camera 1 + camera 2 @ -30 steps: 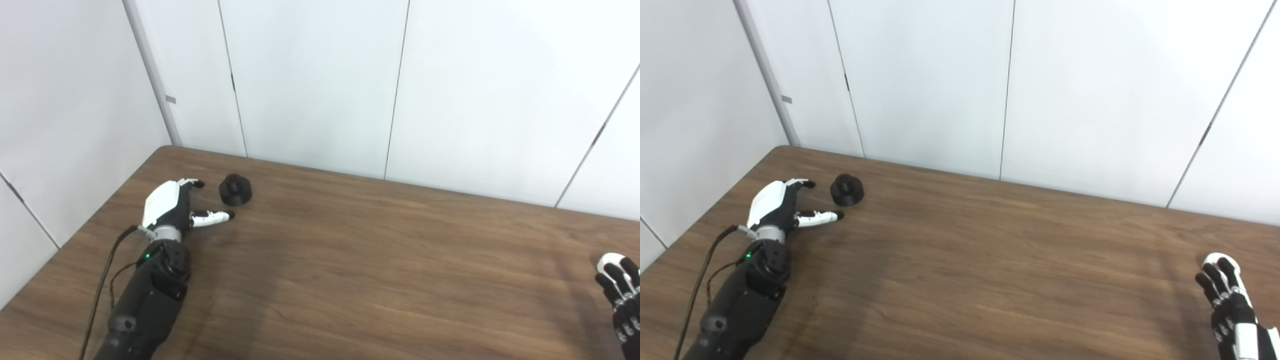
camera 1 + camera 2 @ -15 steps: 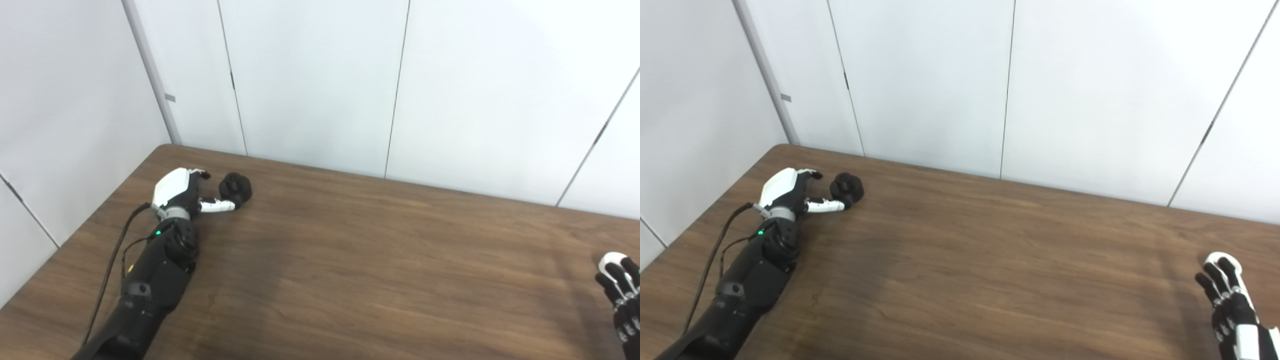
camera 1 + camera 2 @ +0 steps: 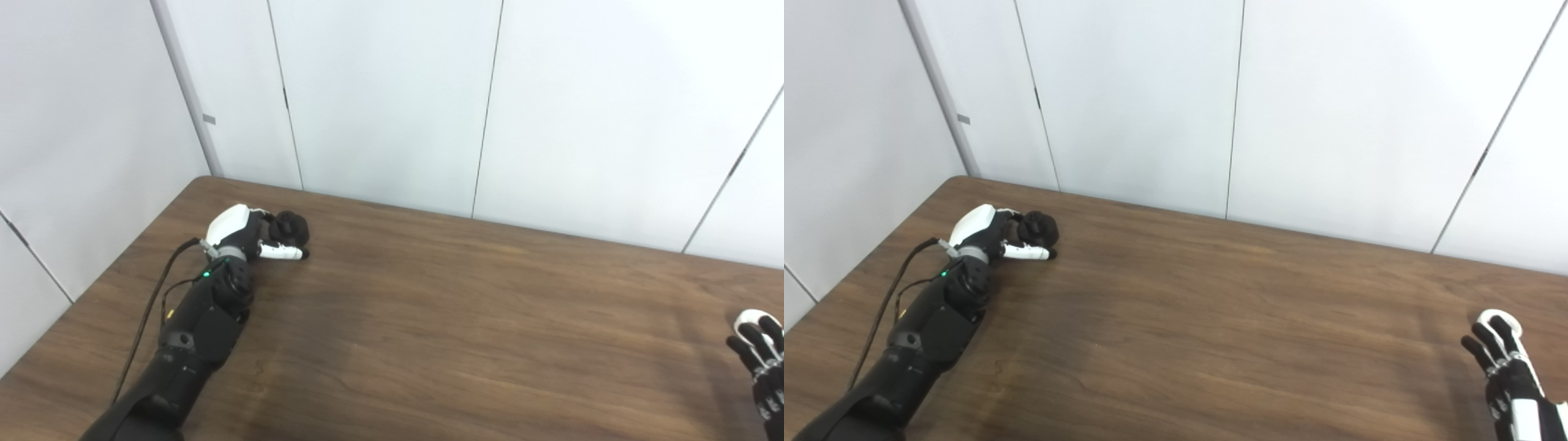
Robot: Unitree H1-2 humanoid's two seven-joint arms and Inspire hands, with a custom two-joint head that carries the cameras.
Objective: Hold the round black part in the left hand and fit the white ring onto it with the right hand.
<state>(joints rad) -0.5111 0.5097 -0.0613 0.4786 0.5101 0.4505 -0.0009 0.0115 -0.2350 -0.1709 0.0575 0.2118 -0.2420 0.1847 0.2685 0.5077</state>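
Now left robot hand around black part

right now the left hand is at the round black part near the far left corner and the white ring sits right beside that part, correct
Not quite. The left hand is at the round black part near the far left corner, but the white ring lies far across the table by the right hand, as the right eye view shows.

Left hand cups black part; right hand spread by white ring
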